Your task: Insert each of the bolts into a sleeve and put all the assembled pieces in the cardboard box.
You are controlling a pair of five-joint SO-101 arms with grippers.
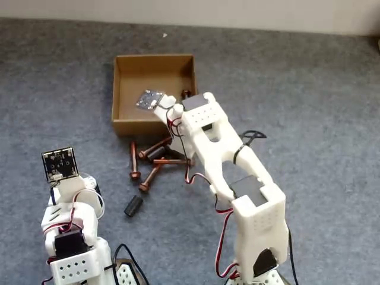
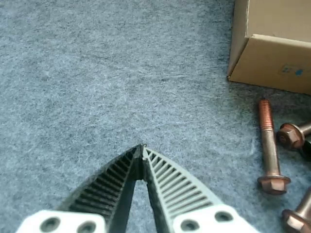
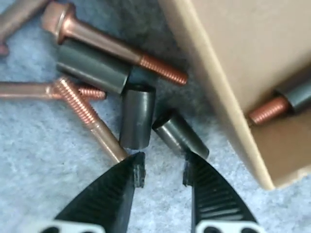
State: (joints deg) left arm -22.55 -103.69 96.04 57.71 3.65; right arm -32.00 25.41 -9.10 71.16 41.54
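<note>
the left gripper [image 2: 142,148] is pinched together on nothing over the carpet [image 2: 97,73], with loose bolts [image 2: 268,145] near it. the right gripper [image 3: 163,167] is narrowly parted and empty, just short of two sleeves [image 3: 137,116] lying among more bolts beside the box [image 3: 228,48]. one assembled piece [image 3: 286,97] lies inside the box.

No text, number, brand or sign can be read in any of the views. A small blue printed mark [image 2: 290,72] is seen on the outer side wall of the box [image 2: 265,53], close to the edge that rests on the grey carpet [image 2: 97,73], but its characters are too small and blurred to be made out.
</note>
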